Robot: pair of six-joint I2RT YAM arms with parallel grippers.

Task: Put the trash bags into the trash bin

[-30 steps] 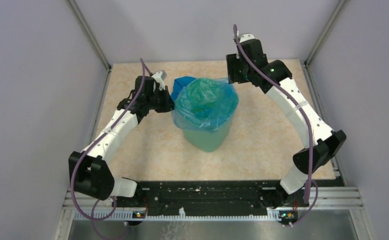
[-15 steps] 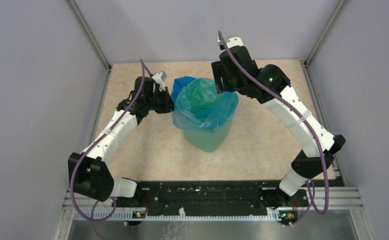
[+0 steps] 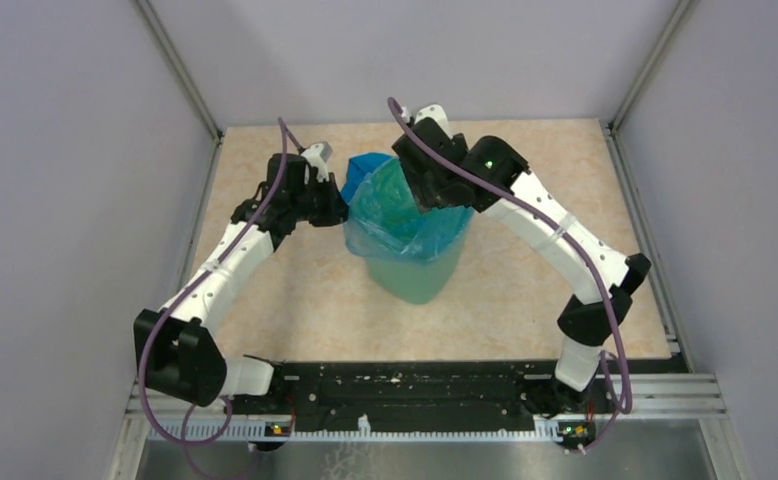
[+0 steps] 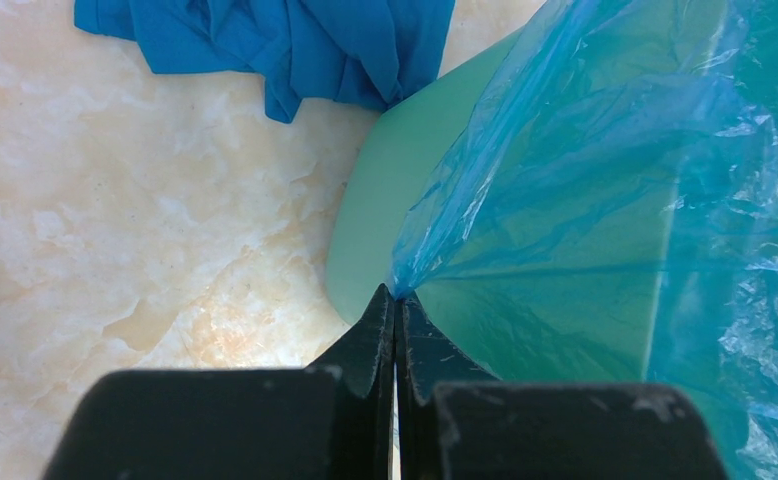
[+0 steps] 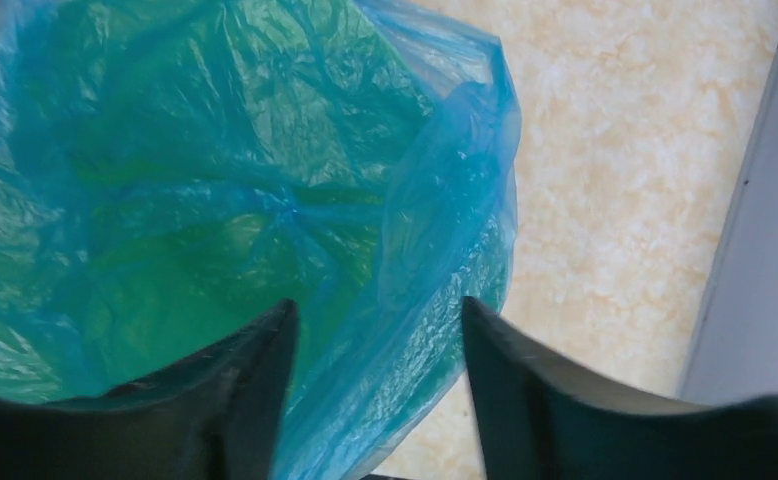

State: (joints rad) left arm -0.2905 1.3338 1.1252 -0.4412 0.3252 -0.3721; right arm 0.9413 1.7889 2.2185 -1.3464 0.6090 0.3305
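Mostly done, I judge: the bin holds the bag, whose top spills over its rim. The left gripper pinches the bag's edge at nine o'clock. The right gripper hangs spread above one o'clock. A blue bundle lies outside at eleven.

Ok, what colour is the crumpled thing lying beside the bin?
The crumpled thing is plain dark blue, with no pattern; the left wrist view shows it best.

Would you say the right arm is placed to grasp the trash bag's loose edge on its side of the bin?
Probably yes: the right tool hangs open just above a raised fold of the trash bag, with nothing between them. The left tool pinches the opposite edge, out of the way.
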